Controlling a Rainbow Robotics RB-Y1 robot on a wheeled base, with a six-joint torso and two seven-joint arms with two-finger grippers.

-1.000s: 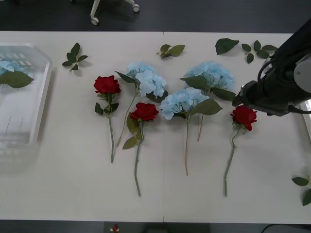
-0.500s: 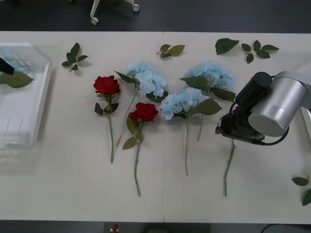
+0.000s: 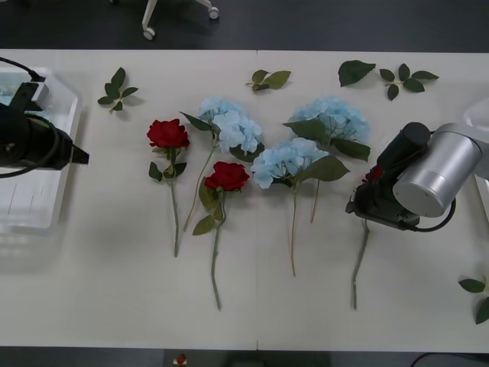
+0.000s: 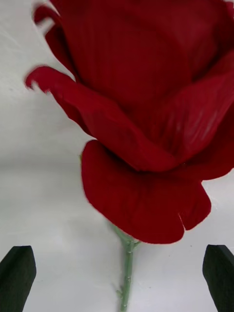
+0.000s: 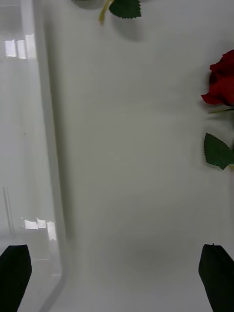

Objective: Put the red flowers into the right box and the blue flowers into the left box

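Two red flowers (image 3: 168, 134) (image 3: 227, 176) lie left of centre on the table. A third red flower (image 4: 146, 122) lies under my right gripper (image 3: 365, 208), and its long stem (image 3: 357, 264) trails toward the front edge. The right gripper (image 4: 117, 285) is open, its black fingers (image 4: 17, 278) standing either side of the stem just below the bloom. Three blue flowers (image 3: 229, 122) (image 3: 286, 160) (image 3: 332, 115) lie mid-table. My left gripper (image 3: 79, 157) is open at the left box's rim (image 5: 46, 122), pointing down. A pale edge of the right box (image 3: 480, 115) shows at far right.
Loose green leaf sprigs lie along the back of the table (image 3: 116, 88) (image 3: 269, 78) (image 3: 357, 71) (image 3: 405, 80) and at the front right (image 3: 477, 294). The left box (image 3: 34, 210) stands at the table's left end. Bare tabletop runs along the front edge.
My right arm swung down and settled over the rightmost red flower, covering its bloom. My left arm came into view over the left box and reached toward the table's middle.
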